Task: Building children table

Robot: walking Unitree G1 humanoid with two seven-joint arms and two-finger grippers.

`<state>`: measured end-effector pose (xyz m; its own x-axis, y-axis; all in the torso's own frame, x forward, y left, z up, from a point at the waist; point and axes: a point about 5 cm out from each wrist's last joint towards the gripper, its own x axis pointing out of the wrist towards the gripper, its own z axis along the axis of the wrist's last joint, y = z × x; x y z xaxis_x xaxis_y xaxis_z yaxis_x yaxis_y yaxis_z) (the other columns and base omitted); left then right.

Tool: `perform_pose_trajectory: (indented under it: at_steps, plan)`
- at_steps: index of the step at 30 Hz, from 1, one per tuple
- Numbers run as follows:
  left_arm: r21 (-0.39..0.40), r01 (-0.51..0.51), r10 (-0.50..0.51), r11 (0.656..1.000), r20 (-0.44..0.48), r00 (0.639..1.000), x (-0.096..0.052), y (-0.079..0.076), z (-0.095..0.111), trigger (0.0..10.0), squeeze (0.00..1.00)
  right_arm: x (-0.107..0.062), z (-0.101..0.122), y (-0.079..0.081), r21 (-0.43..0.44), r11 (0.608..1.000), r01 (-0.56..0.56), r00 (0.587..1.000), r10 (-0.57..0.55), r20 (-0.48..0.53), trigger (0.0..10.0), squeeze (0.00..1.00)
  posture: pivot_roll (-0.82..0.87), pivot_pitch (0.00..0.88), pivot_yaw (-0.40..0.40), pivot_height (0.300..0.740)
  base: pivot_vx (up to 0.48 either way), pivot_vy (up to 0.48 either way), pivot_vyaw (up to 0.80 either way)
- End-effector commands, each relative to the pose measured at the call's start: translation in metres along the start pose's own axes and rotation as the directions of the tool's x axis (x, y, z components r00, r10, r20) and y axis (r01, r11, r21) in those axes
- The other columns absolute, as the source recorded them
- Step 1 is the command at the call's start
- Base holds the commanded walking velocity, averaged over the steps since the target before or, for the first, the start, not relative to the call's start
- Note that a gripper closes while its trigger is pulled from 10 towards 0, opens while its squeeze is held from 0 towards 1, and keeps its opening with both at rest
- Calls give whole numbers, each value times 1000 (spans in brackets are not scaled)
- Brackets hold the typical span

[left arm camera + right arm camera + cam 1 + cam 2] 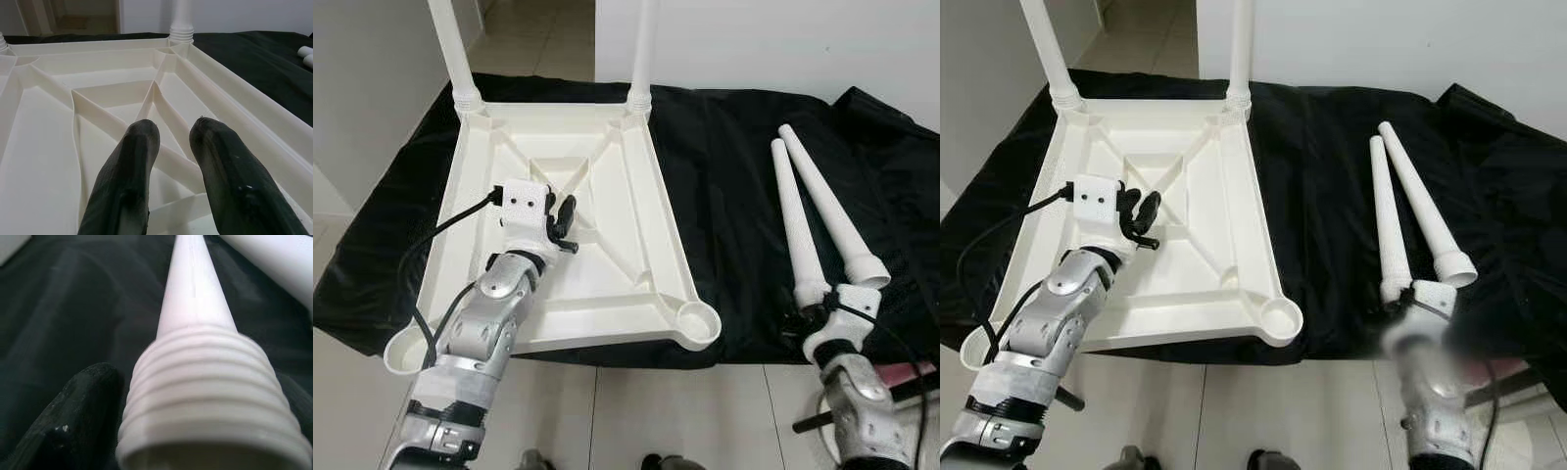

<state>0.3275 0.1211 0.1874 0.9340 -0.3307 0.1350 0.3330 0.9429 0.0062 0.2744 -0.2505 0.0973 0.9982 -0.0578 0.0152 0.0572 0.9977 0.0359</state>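
My right tool sits at the threaded end of the loose leg, a finger on either side of the threads, though I cannot tell whether they grip yet; I judge I should clamp squarely just above the threads so the leg will not swing. The upturned table lies on the black cloth at nine o'clock from it, its empty socket nearest; my left tool, fingers apart, hovers over the ribs.
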Motion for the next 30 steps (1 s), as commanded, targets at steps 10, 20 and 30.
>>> perform_pose_trajectory:
  at_steps: [10,20,30]
  plan:
    - [3,133,-133,991,-13,991,3,-7,-2,10000,0,15,-16,23,-26,997,-76,997,76,-17,275,0,-9,107,-14,740,0,0,0]
    - [8,129,-129,992,-15,992,2,-7,-2,10000,0,13,-23,38,-32,994,-103,995,103,14,0,0,-5,105,-18,740,0,0,0]
    - [18,148,-147,989,-32,989,2,-8,-5,10000,0,17,-12,42,-65,998,5,994,2,105,10000,0,-7,111,-21,740,0,0,0]
